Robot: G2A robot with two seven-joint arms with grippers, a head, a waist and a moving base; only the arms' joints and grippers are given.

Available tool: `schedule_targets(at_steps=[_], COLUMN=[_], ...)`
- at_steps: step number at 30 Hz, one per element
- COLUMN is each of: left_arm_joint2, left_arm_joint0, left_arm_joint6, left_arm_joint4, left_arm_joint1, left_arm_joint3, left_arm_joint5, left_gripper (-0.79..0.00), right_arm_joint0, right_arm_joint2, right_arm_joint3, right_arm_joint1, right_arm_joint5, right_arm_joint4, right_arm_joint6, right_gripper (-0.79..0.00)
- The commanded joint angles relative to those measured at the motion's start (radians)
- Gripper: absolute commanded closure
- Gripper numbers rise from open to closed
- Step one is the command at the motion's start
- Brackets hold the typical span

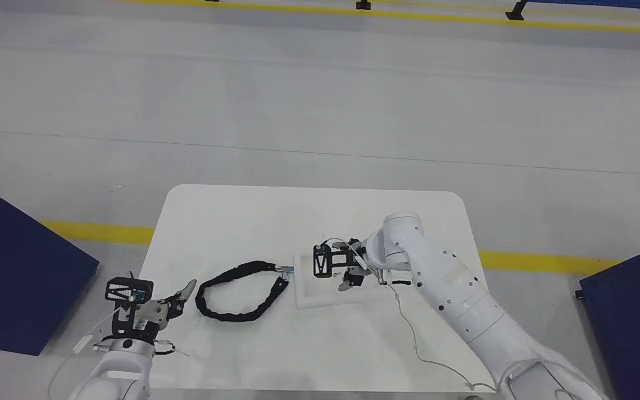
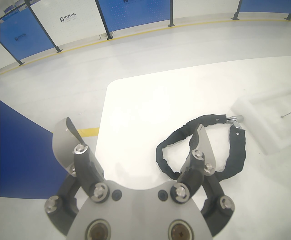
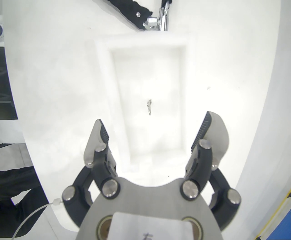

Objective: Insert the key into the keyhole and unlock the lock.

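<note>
A black sleeved chain lock (image 1: 238, 291) lies looped on the white table, its metal lock end (image 1: 285, 268) resting against the edge of a white tray (image 1: 303, 296). The small metal key (image 3: 149, 107) lies flat inside that tray's recess (image 3: 172, 68). My right gripper (image 3: 153, 127) hovers open above the tray, just short of the key, nothing between its fingers. My left gripper (image 2: 134, 133) is open near the table's left edge, beside the chain loop (image 2: 236, 156), holding nothing. The lock end (image 3: 160, 21) also shows in the right wrist view, beyond the tray's far wall.
The white table (image 1: 220, 215) has bare surface behind and to the left of the chain. A thin white cable (image 1: 410, 330) trails from the right arm across the table. Blue barriers (image 1: 30, 275) stand on the floor at both sides.
</note>
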Motion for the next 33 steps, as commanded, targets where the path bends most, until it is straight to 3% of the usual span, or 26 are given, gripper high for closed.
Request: schedule_targets(at_steps=[1, 11, 25, 28, 31, 33], left_arm_joint2=[0.0, 0.0, 0.0, 0.0, 0.0, 0.0], left_arm_joint0=[0.0, 0.0, 0.0, 0.0, 0.0, 0.0], left_arm_joint6=[0.0, 0.0, 0.0, 0.0, 0.0, 0.0], left_arm_joint4=[0.0, 0.0, 0.0, 0.0, 0.0, 0.0], left_arm_joint1=[0.0, 0.0, 0.0, 0.0, 0.0, 0.0], left_arm_joint3=[0.0, 0.0, 0.0, 0.0, 0.0, 0.0], left_arm_joint5=[0.0, 0.0, 0.0, 0.0, 0.0, 0.0], left_gripper=[-0.785, -0.785, -0.785, -0.785, -0.785, -0.785], right_arm_joint0=[0.012, 0.06, 0.093, 0.098, 0.102, 0.104], right_arm_joint2=[-0.024, -0.099, -0.146, -0.153, -0.158, -0.161], right_arm_joint3=[0.044, 0.189, 0.303, 0.32, 0.335, 0.341], right_arm_joint1=[-0.011, -0.055, -0.095, -0.103, -0.109, -0.113], right_arm_joint5=[0.018, 0.055, 0.062, 0.065, 0.065, 0.062], right_arm_joint4=[-0.011, -0.063, -0.099, -0.102, -0.104, -0.105], right_arm_joint6=[-0.02, -0.129, -0.216, -0.229, -0.238, -0.241], right_gripper=[-0.431, -0.317, -0.228, -0.169, 0.0, 0.0])
